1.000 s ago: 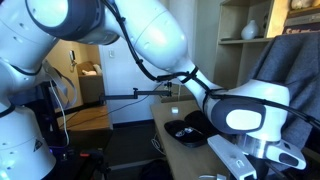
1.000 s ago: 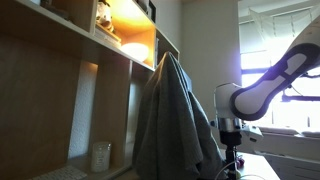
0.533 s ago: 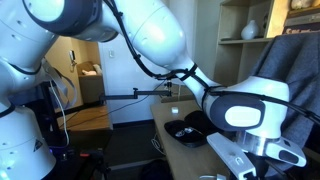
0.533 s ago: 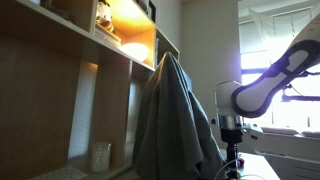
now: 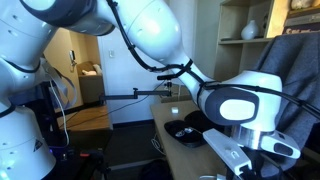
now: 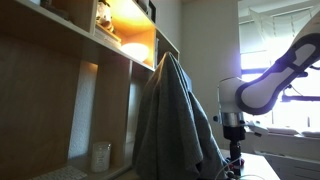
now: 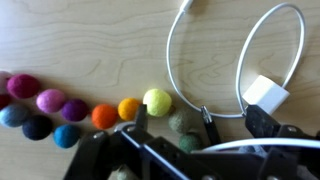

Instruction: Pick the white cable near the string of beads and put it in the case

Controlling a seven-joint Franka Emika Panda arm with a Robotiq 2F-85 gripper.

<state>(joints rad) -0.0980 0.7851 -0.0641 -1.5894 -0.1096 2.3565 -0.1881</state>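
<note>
In the wrist view the white cable [image 7: 236, 60] lies in loose loops on the wooden table, with a white plug [image 7: 265, 94] at its near right. The string of coloured felt beads [image 7: 92, 108] runs from the left edge to the middle, just left of the cable. My gripper [image 7: 199, 118] is open. Its fingers straddle the green beads and the cable's lower loop, and it holds nothing. The black oval case [image 5: 184, 132] lies open on the table in an exterior view, left of my wrist [image 5: 245, 108].
A large grey cloth hangs over a chair back [image 6: 175, 120] beside the arm. Wooden shelves with small objects [image 6: 120, 45] stand behind it. More shelving [image 5: 250, 30] is behind the table. The table edge [image 5: 165, 125] drops to the floor beside the case.
The arm's wrist has shifted slightly higher in the exterior view. Nothing has been taken hold of.
</note>
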